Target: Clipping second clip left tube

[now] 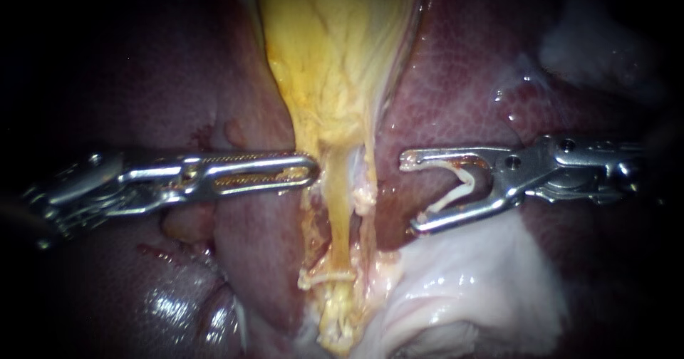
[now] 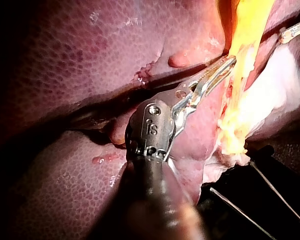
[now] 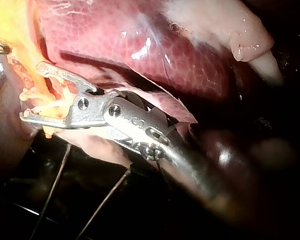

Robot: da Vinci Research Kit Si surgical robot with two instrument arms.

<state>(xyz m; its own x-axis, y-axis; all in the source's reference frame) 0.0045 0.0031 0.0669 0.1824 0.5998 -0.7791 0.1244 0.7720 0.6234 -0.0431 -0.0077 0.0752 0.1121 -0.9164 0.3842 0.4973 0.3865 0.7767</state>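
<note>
A: Left tube (image 1: 336, 224)?
B: Centre of the endoscope view, long axis vertical. Placed clip (image 1: 326, 276) crosses it low down.
A: Nearer arm?
B: Left instrument (image 1: 310, 171). Its jaws are together, tip against the tube's left edge, yellow tissue at the gallbladder neck gripped. Right instrument (image 1: 411, 193) sits just right of the tube, jaws wide apart around a loaded clip (image 1: 470, 181), mouth facing the tube.
A: Next move?
B: Probably sideways onto the tube, above the placed clip. A thin strand (image 1: 369, 188) lies between.
</note>
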